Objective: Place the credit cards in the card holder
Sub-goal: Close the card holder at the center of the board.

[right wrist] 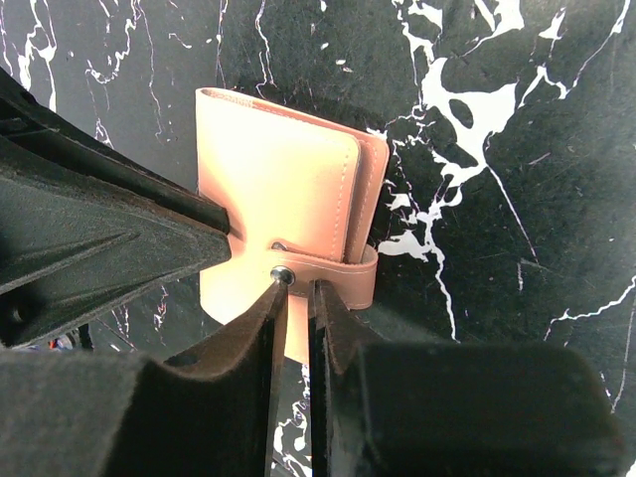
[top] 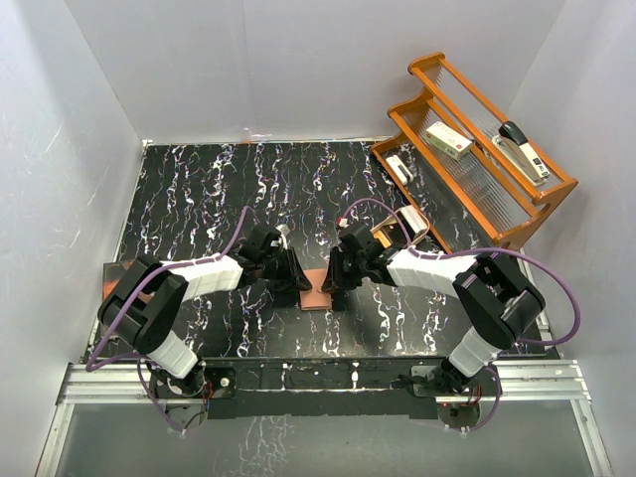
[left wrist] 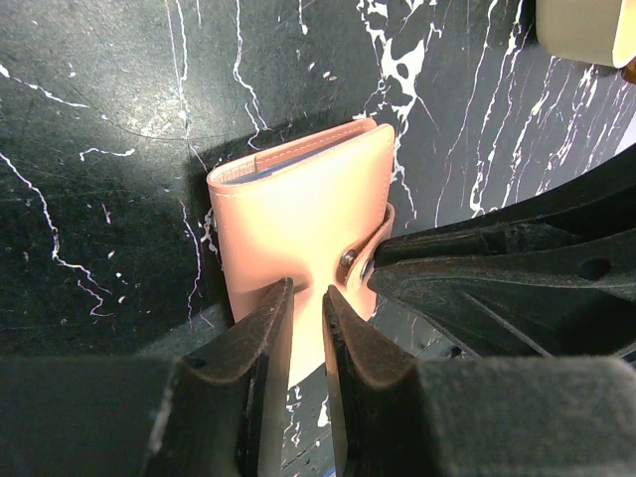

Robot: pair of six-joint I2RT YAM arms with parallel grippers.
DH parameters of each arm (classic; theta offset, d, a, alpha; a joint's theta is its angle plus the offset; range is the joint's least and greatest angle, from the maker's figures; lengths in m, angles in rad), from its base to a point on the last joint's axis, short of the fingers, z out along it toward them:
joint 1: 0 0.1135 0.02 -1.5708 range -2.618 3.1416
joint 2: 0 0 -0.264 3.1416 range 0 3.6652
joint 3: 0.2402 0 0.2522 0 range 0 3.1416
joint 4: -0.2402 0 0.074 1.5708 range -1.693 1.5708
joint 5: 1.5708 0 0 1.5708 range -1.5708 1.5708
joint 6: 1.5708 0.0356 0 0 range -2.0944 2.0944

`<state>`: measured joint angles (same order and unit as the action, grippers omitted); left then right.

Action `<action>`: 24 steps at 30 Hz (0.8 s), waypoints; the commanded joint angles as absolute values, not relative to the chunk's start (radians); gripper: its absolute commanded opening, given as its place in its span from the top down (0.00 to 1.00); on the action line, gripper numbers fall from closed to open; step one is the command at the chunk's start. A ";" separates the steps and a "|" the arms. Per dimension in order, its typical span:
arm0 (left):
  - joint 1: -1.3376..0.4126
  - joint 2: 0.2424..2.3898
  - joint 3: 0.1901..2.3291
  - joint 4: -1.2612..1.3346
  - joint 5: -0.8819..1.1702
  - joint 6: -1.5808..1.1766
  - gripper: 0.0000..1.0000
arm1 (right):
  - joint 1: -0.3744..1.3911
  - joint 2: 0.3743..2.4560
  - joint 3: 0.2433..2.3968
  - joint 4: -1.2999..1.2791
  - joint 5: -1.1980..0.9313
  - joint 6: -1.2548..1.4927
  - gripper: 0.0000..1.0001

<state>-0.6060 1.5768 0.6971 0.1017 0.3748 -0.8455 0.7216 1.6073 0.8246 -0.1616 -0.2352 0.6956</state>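
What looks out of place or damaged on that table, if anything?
Nothing looks spilled or broken. One small oddity: the card holder, lying folded shut, has covers that do not line up, one edge jutting past the other where the snap tab wraps round.

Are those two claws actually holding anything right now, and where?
Cannot be told for sure. The left gripper straddles the closed card holder at one edge, and the right gripper sits at its snap tab, but no actual pinch is visible.
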 commanded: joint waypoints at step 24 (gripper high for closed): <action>-0.617 1.575 0.661 0.115 0.383 -0.862 0.82 | 0.758 1.677 0.958 -0.207 -0.155 0.710 0.90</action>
<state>-0.6052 1.5768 0.6838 0.1280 0.3763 -0.8612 0.7399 1.6451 0.9051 -0.2630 -0.1890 0.7033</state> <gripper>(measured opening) 0.177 0.107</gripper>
